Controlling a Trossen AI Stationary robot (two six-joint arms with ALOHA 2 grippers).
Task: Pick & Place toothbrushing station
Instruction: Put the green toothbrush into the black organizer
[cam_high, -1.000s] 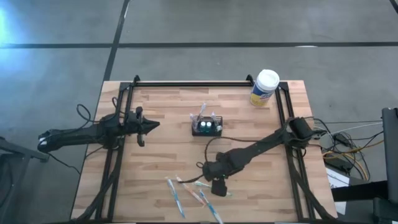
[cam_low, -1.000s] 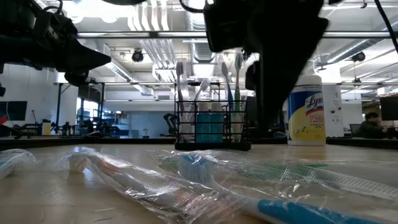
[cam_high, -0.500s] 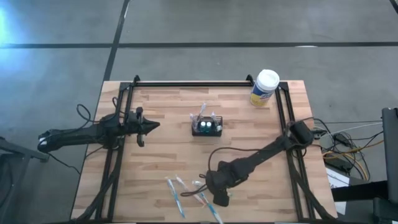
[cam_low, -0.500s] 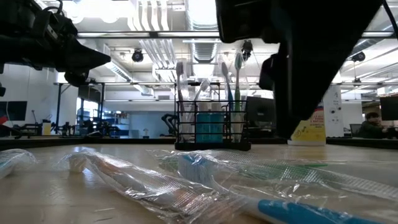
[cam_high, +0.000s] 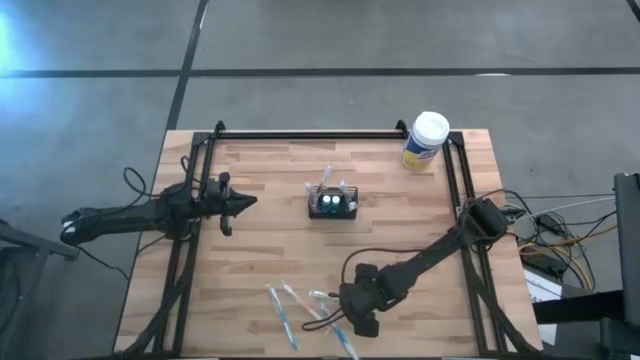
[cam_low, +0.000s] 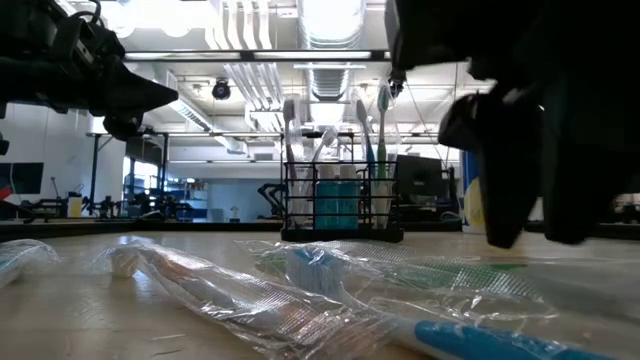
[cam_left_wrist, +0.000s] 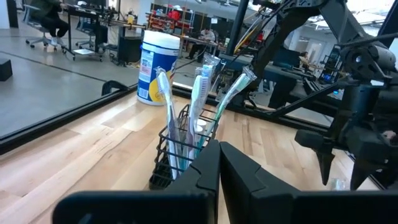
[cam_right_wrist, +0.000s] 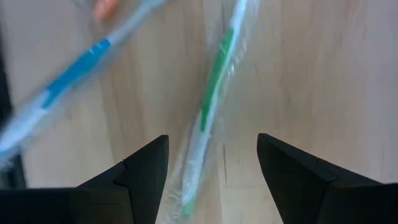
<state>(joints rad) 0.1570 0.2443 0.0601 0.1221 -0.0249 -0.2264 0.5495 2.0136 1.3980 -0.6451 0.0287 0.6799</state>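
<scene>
Wire-mesh holder (cam_high: 332, 204) at frame centre partly stocked; right gripper (cam_right_wrist: 211, 168), fingers spread, hovers over a wrapped green toothbrush (cam_right_wrist: 208, 106), several wrapped brushes remaining.

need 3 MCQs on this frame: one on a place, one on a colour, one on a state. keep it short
1. Where does the white-lidded canister stand on the table, seen from above?
A. far right corner
B. near left corner
C. centre

2. What colour is the handle of the wrapped toothbrush lying between the right gripper's jaws?
A. red
B. green
C. black

3. How do the right gripper's jaws stand?
A. shut on a toothbrush
B. open, holding nothing
C. shut on the holder

Key:
1 A: the high view shows it by the far right corner, away from the black wire-mesh holder at centre.
2 B: the right wrist view shows a green and white handle under clear wrap.
3 B: the right wrist view shows both jaws wide apart, the toothbrush lying on the wood between them.
</scene>
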